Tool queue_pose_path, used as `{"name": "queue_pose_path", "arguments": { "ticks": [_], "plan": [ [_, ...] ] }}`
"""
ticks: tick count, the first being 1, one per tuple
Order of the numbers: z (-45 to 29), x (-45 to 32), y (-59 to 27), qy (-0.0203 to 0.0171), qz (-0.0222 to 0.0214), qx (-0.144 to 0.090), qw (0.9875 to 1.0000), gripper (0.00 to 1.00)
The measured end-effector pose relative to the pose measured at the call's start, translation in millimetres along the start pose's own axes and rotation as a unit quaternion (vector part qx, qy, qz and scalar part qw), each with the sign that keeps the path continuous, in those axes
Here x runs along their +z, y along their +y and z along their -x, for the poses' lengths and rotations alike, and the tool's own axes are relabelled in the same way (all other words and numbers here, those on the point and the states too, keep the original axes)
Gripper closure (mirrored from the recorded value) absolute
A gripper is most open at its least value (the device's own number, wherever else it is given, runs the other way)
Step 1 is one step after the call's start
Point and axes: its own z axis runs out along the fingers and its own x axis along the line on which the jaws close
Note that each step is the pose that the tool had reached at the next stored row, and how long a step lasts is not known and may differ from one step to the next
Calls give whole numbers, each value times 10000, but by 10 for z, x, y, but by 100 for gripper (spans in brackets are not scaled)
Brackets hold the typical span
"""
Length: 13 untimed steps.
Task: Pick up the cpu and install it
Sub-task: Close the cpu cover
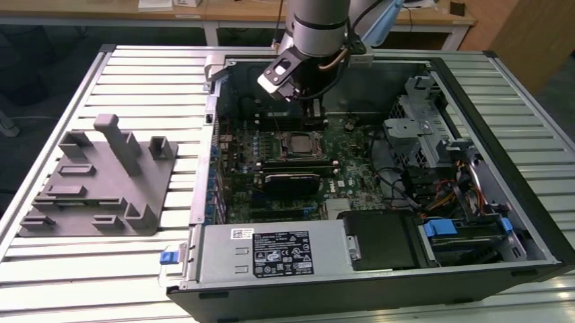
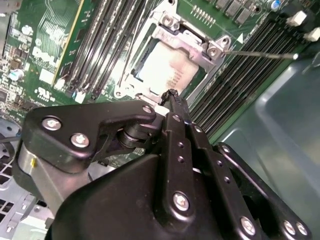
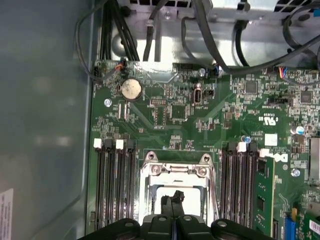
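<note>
The cpu, a silvery-white square, lies inside the motherboard socket under its metal frame. It also shows in the exterior view as the cpu in the middle of the board, and in the first wrist view as a pale patch, the cpu. My gripper hangs just above the socket's edge, its two black fingers pressed together with nothing between them. The same shut gripper is in the first wrist view. A thin metal lever sticks out sideways from the socket.
The open computer case lies on a slatted metal table. Memory slots flank the socket on both sides. A grey fixture stands at the exterior view's left. Cables, a drive cage and a power supply crowd the case.
</note>
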Motion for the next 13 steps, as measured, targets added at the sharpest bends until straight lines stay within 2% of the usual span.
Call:
{"name": "queue_pose_path", "arguments": {
  "ticks": [4,13],
  "plan": [
    [1,22,-39,0,0,7,10000,89],
    [11,76,-66,-3,0,23,10000,89]
  ]
}}
